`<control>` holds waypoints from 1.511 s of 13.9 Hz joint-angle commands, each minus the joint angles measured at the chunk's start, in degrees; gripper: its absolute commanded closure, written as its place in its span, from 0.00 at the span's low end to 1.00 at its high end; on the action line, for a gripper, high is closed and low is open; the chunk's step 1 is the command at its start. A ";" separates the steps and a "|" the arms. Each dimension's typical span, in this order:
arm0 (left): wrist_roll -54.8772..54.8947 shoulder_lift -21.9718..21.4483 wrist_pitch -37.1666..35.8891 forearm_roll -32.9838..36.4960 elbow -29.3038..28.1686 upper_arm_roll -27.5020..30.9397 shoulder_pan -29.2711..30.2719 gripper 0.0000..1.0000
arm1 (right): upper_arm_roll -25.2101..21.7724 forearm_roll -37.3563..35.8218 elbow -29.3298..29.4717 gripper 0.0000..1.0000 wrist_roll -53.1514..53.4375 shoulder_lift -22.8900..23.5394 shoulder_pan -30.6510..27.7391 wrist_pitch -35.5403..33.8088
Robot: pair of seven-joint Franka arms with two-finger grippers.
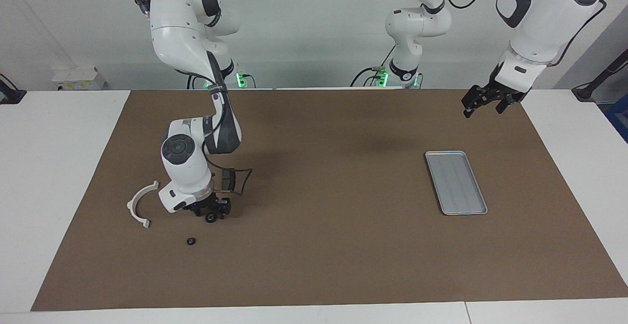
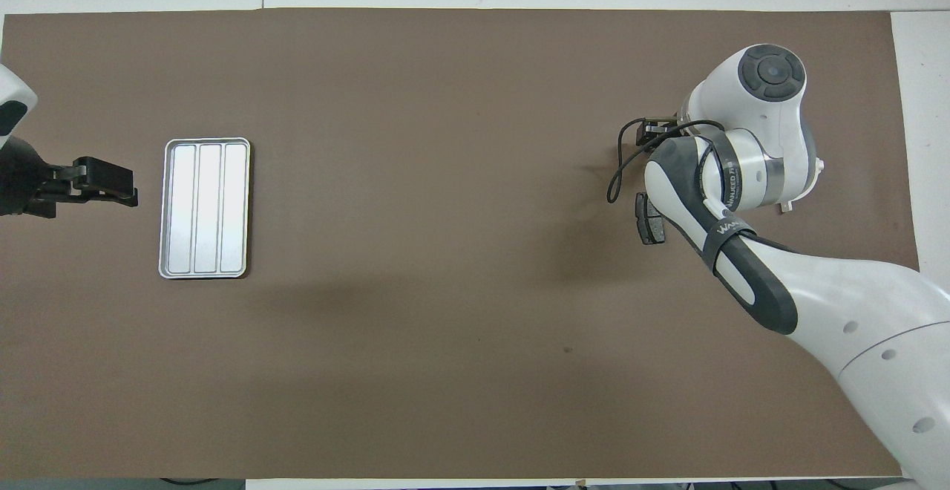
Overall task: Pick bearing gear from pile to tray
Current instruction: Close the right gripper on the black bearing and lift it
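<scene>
Two small black gears lie loose on the brown mat point(image 1: 314, 265) that covers the tabletop point(image 1: 64, 167), both toward the right arm's end. Read as a clock face in the facing view, with twelve o'clock toward the robots, that group sits at about eight o'clock from the mat's middle.

First in that view comes a white half-ring bracket point(image 1: 139, 205), lying flat with its open side toward three o'clock. Just beside it, at three o'clock, the right arm bends steeply down and the right fingers point(image 1: 218, 211) are low on the mat, set around one gear point(image 1: 211, 218). The gear shows between them and rests on the mat. Whether they are clenched on it or merely around it cannot be told. The second gear point(image 1: 191, 241) lies by itself at about seven o'clock from the first, near it but apart and touched by nothing.

In the overhead view a dark grey brake pad point(image 2: 650, 220) shows at about nine o'clock from the right arm's wrist, partly covered by the forearm.

At about three o'clock from the mat's middle in the facing view, toward the left arm's end and well apart from the parts, lies the silver tray point(image 1: 456, 182) point(image 2: 204, 208), holding nothing.

At about one o'clock from the tray the left arm waits with the left fingers point(image 1: 471, 104) point(image 2: 111, 178) raised over the mat, released and holding nothing.
</scene>
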 commanded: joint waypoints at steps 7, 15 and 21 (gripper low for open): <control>0.36 -1.39 -0.75 -0.65 -0.86 0.51 -0.41 0.00 | 0.21 -1.62 2.29 0.31 1.57 1.50 -0.94 0.85; 0.36 -1.39 -0.66 -0.65 -0.86 0.51 -0.41 0.00 | 0.21 -0.74 2.20 0.48 1.66 1.94 -0.94 2.00; 0.36 -1.39 -0.66 -0.65 -0.86 0.51 -0.41 0.00 | 0.21 -0.74 1.59 0.52 4.47 1.77 -0.15 1.12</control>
